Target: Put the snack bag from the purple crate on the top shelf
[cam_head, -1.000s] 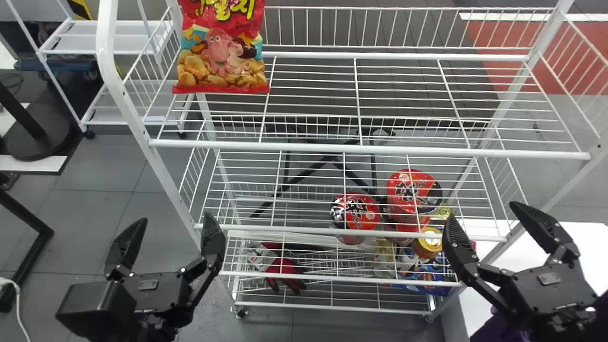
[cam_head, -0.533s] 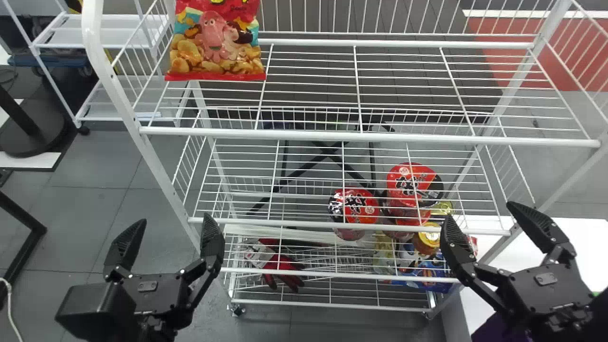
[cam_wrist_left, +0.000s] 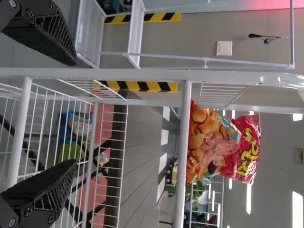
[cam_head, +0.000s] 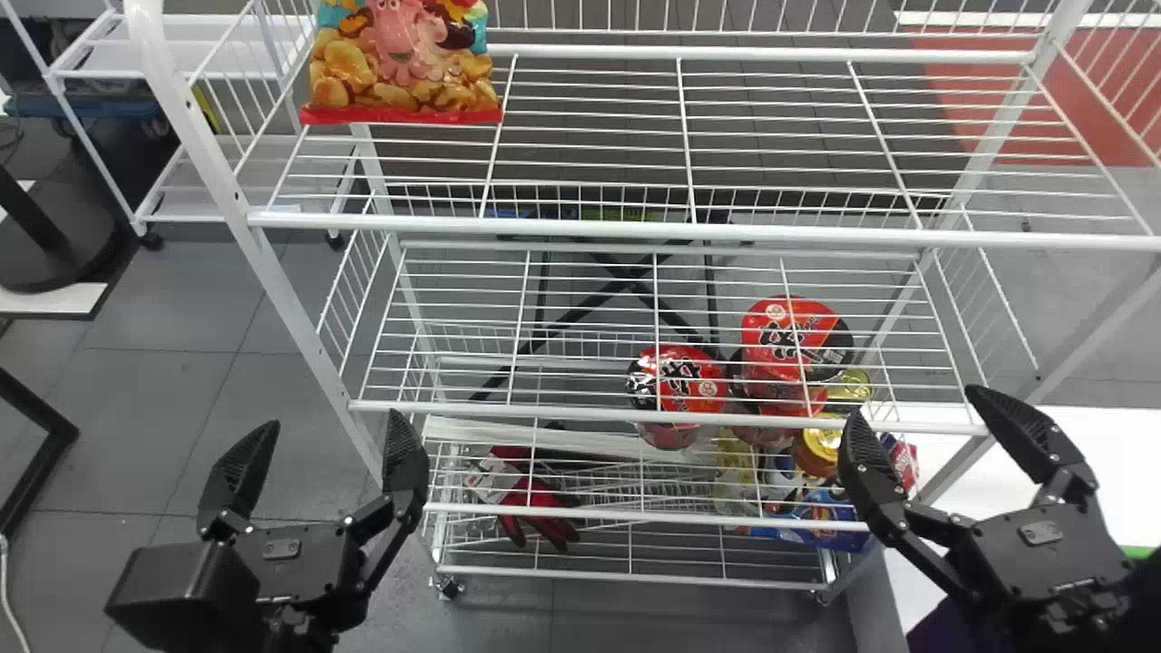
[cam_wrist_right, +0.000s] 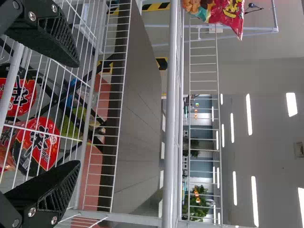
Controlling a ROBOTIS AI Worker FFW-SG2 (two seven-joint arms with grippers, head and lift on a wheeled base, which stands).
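The red snack bag (cam_head: 399, 63) stands upright at the left end of the upper wire shelf (cam_head: 599, 222), its top cut off by the view's edge. My left gripper (cam_head: 332, 424) is open and empty, low in front of the rack's left post. On the right side, my right gripper (cam_head: 921, 408) also stands open with nothing held. In the left wrist view the snack bag (cam_wrist_left: 218, 145) is beyond the fingers of the left gripper (cam_wrist_left: 74, 113). From the right gripper (cam_wrist_right: 76, 114), the snack bag (cam_wrist_right: 218, 12) is farther off. Something purple (cam_head: 948, 628) shows beneath the right gripper.
Red-lidded cups (cam_head: 680, 385) and jars (cam_head: 821, 444) sit on lower levels at the right, near the right gripper. Red gloves (cam_head: 540, 508) lie low in the rack. A white table (cam_head: 1070, 481) is at the right, and another white rack (cam_head: 181, 54) at the back left.
In the head view the rack and snack bag have shifted upward and grown slightly larger, with the bag also drifting left. Both grippers keep nearly the same place and stay open.
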